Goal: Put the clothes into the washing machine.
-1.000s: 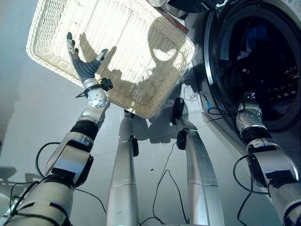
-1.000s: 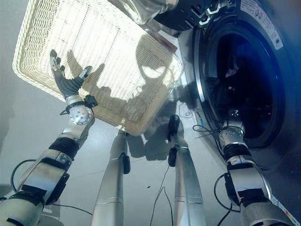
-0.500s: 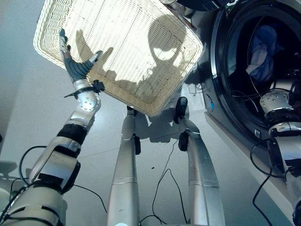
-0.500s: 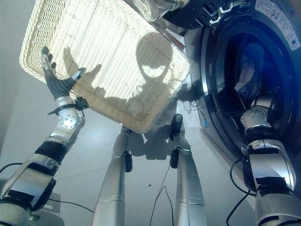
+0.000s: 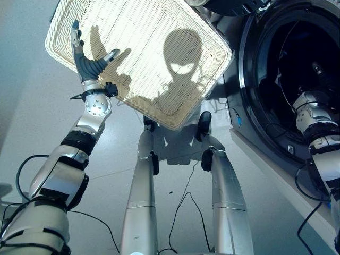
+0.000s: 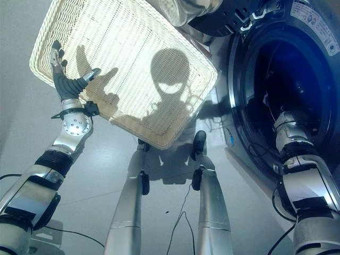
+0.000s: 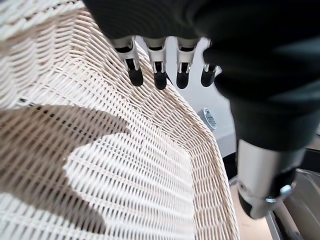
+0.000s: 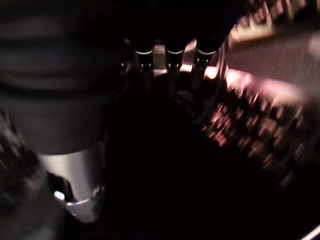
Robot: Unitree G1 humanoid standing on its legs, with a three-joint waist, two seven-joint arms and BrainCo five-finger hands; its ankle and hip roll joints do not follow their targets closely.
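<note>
Our left hand (image 5: 87, 62) is spread open, fingers straight and thumb apart, holding nothing, raised over the near left edge of the white wicker laundry basket (image 5: 159, 48) that stands just beside the washing machine (image 6: 319, 32). Our right hand (image 8: 167, 55) reaches through the machine's round door opening into the dark drum (image 5: 297, 69), its fingers spread open, where we cannot make out any clothes in there.
</note>
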